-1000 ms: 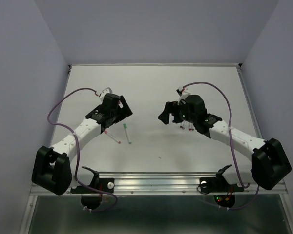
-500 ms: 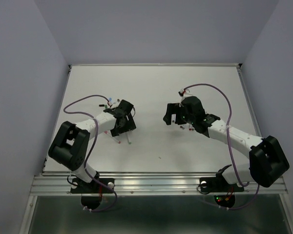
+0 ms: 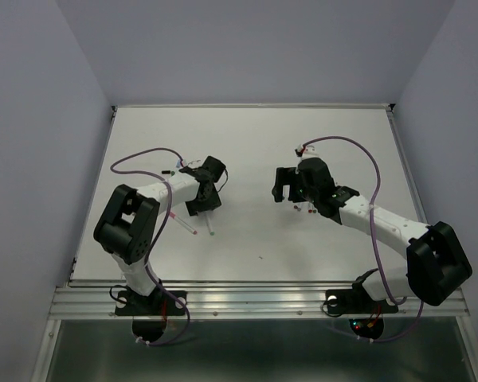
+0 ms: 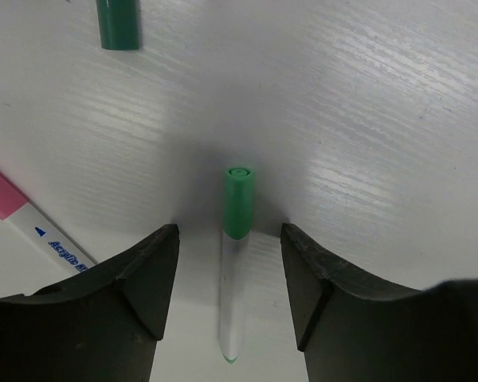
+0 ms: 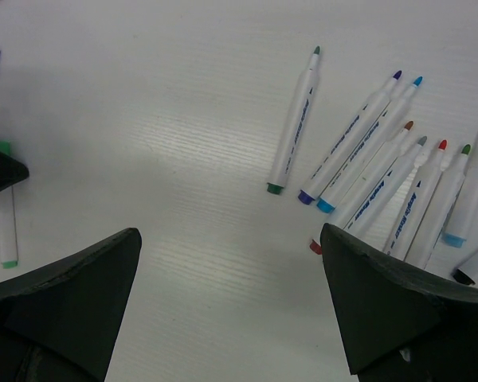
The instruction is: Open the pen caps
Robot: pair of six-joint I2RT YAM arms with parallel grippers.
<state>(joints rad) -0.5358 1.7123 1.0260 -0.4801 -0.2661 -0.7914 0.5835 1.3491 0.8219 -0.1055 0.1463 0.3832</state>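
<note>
Left wrist: I'm straddling the green pen [image 4: 233,270] with the left gripper [image 4: 229,231], jaws apart; next, probably pinching its barrel. Right gripper [image 5: 229,239] is hanging released.

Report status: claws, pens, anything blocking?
Left claw open, straddling green-capped pen, cap on. Right claw open, empty, near uncapped pens. Pink pen close, not blocking.

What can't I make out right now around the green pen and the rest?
Left wrist view: pink pen runs behind the left gripper and off the edge; dark green cap cut by the top edge.
Right wrist view: rightmost pens cut by the edge and right gripper.
Top view: pens too small to tell capped from open.
</note>
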